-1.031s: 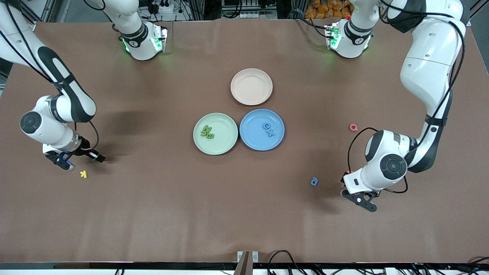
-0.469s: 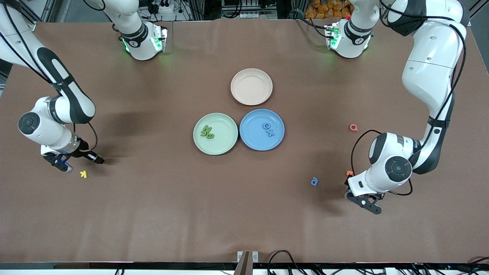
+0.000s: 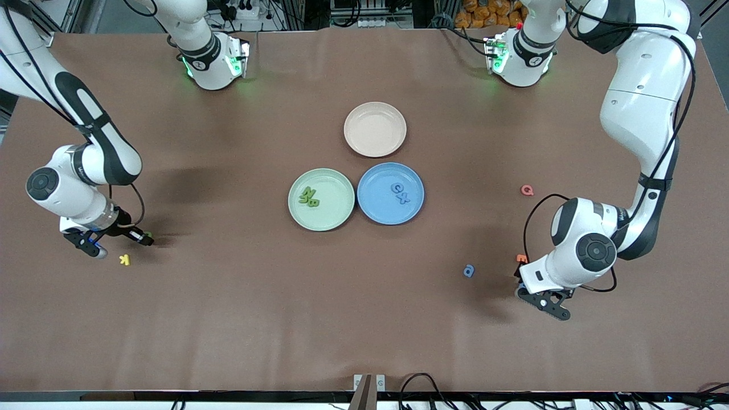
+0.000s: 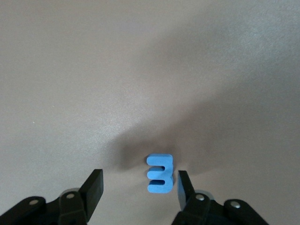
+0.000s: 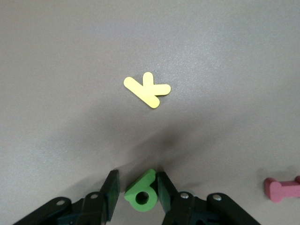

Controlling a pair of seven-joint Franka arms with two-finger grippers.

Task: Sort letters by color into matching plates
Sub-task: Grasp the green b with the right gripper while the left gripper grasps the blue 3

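Note:
The pale green plate holds two green letters. The blue plate beside it holds two blue letters. Another blue letter lies on the table nearer the front camera. My left gripper is open, low over the table near that loose letter. A blue letter lies flat between its fingers, close to one of them. My right gripper is at the right arm's end of the table. It is part open around a green letter, which lies flat.
An empty beige-pink plate sits farther from the front camera than the other two. A pink letter and an orange letter lie near my left arm. A yellow K and a pink letter lie near my right gripper.
My left gripper has shifted toward the left arm's end of the table, uncovering the orange letter. My right gripper has shifted slightly toward the right arm's end.

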